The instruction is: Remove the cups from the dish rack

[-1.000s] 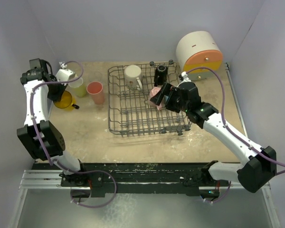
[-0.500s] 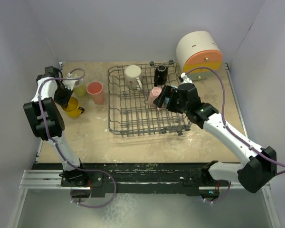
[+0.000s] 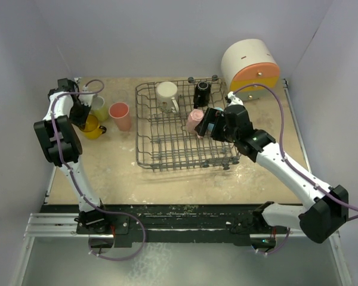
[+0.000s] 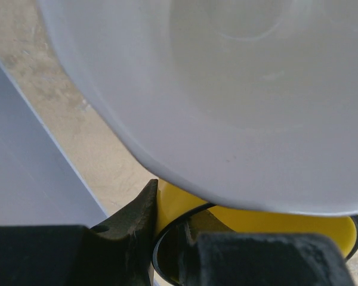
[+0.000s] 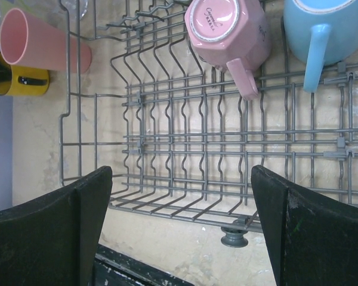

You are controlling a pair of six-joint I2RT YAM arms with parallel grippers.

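**Right gripper open over rack, pink mug just ahead; left gripper at the table's left edge**

Right arm: the right gripper [image 5: 180,173] stands wide, with nothing between its fingers except the wires of the dish rack [image 5: 185,149] below. In the right wrist view the pink mug [image 5: 227,27] lies ahead of the opening, upside down, base toward the camera and handle pointing back toward the gripper. It is apart from both fingers. The light blue mug [image 5: 322,24] sits just beside it on the right-finger side, handle also toward the gripper. In the top view this gripper [image 3: 210,122] hovers over the right part of the rack [image 3: 161,143], close beside the pink mug [image 3: 195,121].

Other cups in the rack, top view: a cream mug [image 3: 167,94] and a black mug [image 3: 202,92], both along the far side, beyond the gripper.

Left arm: the left gripper [image 3: 82,113] is at the far left of the table [image 3: 167,185], well apart from the rack. In its wrist view a white cup [image 4: 227,89] fills most of the frame, very close to the lens, with a yellow mug [image 4: 256,217] below it, right at the fingers [image 4: 125,238]. This gripper [image 4: 173,220] is clamped on the yellow mug's rim.

On the table left of the rack: yellow mug [image 3: 92,128], yellow-green cup [image 3: 101,110], salmon tumbler [image 3: 120,115]. A round white container [image 3: 250,62] stands at the far right corner.
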